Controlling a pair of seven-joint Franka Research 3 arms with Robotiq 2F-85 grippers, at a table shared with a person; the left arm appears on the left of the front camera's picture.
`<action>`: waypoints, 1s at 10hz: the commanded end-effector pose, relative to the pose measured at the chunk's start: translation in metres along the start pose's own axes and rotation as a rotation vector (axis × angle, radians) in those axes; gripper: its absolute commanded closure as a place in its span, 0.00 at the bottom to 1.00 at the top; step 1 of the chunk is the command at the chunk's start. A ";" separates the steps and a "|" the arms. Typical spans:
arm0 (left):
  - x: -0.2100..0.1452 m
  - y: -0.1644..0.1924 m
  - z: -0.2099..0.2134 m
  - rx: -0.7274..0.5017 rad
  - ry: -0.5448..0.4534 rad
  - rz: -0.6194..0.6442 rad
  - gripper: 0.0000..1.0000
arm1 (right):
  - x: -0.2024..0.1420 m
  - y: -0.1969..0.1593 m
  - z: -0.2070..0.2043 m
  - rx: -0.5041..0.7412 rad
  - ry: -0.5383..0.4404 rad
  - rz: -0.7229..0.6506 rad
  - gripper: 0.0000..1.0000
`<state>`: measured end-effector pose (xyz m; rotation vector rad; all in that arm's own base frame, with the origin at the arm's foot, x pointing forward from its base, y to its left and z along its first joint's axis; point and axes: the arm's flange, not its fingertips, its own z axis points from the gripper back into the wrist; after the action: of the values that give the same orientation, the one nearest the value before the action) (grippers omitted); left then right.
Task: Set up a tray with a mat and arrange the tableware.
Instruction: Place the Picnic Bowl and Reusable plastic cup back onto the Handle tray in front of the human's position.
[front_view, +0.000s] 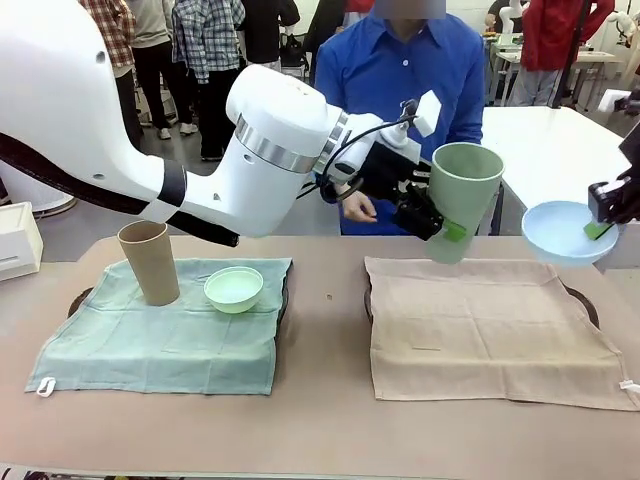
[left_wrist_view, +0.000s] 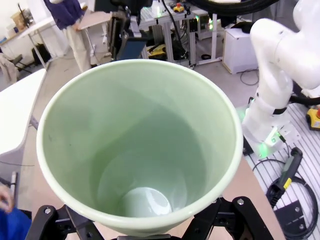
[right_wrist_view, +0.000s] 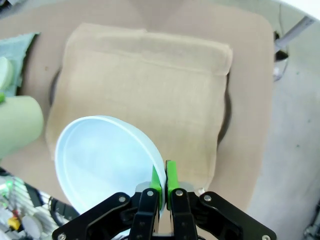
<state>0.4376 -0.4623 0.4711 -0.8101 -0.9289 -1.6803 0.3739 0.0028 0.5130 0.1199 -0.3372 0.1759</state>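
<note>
While the left gripper (front_view: 437, 222) clasped the green cup (front_view: 462, 200) above the bare tan mat (front_view: 490, 325), the right gripper (right_wrist_view: 163, 181) pinched the blue bowl's (right_wrist_view: 107, 160) rim.

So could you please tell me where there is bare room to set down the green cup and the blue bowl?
The tan mat on the right tray is bare throughout. The green mat is free along its near half; its far half is crowded by the tan cup and mint bowl.

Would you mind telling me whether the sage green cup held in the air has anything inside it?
Empty. The left wrist view looks straight down into the sage green cup, and its bare pale bottom shows with nothing in it.
</note>
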 end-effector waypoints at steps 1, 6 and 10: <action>-0.049 0.020 -0.012 -0.051 -0.087 0.012 0.15 | 0.024 -0.012 -0.055 0.030 0.073 0.003 0.95; -0.098 0.026 -0.038 -0.066 -0.112 0.051 0.15 | 0.033 -0.024 -0.125 0.085 0.115 0.034 0.95; -0.120 0.036 -0.070 -0.089 -0.078 0.058 0.15 | 0.037 -0.034 -0.152 0.098 0.130 0.033 0.95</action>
<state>0.4928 -0.4683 0.3422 -0.9744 -0.8713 -1.6386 0.4537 0.0021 0.3864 0.1753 -0.1917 0.2176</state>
